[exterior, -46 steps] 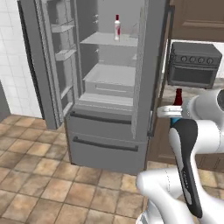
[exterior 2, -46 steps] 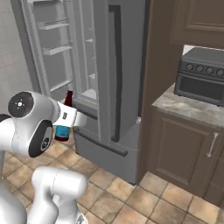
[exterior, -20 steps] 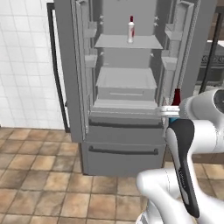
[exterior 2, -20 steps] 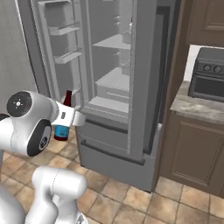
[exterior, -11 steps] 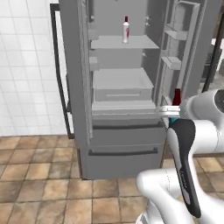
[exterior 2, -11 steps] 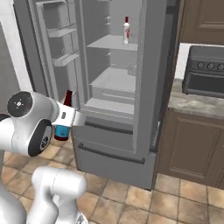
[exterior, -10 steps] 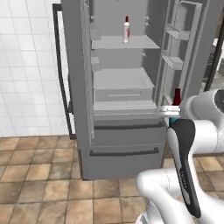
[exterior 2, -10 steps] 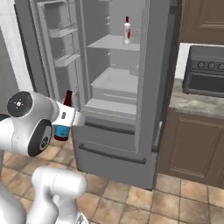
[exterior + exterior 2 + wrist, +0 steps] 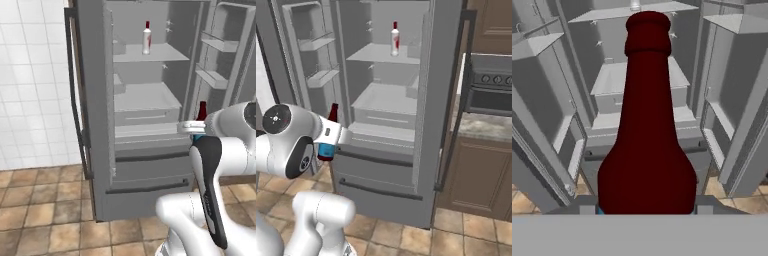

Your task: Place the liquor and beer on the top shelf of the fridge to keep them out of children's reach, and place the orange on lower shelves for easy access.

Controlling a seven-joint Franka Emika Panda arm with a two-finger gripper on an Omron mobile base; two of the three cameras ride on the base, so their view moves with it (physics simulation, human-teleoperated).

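The fridge (image 9: 94, 100) stands open in front of me. The liquor (image 9: 146, 39), a white bottle with a red cap, stands upright on the top shelf (image 9: 162, 52), also seen in the right base view as liquor (image 9: 395, 40) on the top shelf (image 9: 372, 54). My gripper (image 9: 195, 131) is shut on the beer (image 9: 202, 110), a dark maroon bottle held upright in front of the lower shelves (image 9: 145, 97). The beer (image 9: 647, 125) fills the middle of the hand view. The orange is out of view.
A dark toaster oven (image 9: 492, 85) sits on a stone counter (image 9: 481, 127) over brown cabinets (image 9: 476, 172), right of the fridge door (image 9: 441, 80). Door bins (image 9: 316, 42) line the open door. A white tiled wall (image 9: 30, 75) is on the left; the floor is tiled.
The whole picture has shifted, so the base has moved and the open fridge compartment now sits closer and more head-on. The beer stays in the shut gripper.
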